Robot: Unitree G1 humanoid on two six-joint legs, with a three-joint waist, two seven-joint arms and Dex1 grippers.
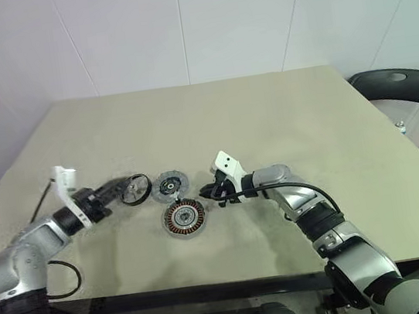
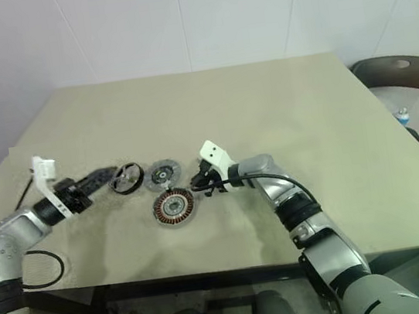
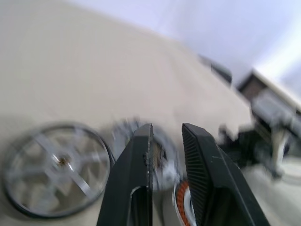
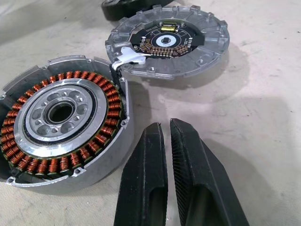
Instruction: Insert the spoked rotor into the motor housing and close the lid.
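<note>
The spoked rotor (image 1: 136, 190), silver with a dark rim, sits at the table's left-middle; in the left wrist view the rotor (image 3: 54, 169) lies just beside my left gripper (image 3: 168, 126). This gripper (image 1: 129, 184) is open by a narrow gap with nothing between its fingers; whether it touches the rotor I cannot tell. Right of the rotor, the lid (image 1: 172, 185) lies flat with its dark centre up. The motor housing (image 1: 184, 217) with copper windings rests in front of the lid, touching it. My right gripper (image 4: 165, 125) is shut and empty, just right of the housing (image 4: 61, 117).
The beige table (image 1: 269, 133) stretches far behind and to the right of the parts. A black cable loop (image 1: 64, 277) hangs at the front left edge. A dark chair (image 1: 407, 90) stands off the table's right side.
</note>
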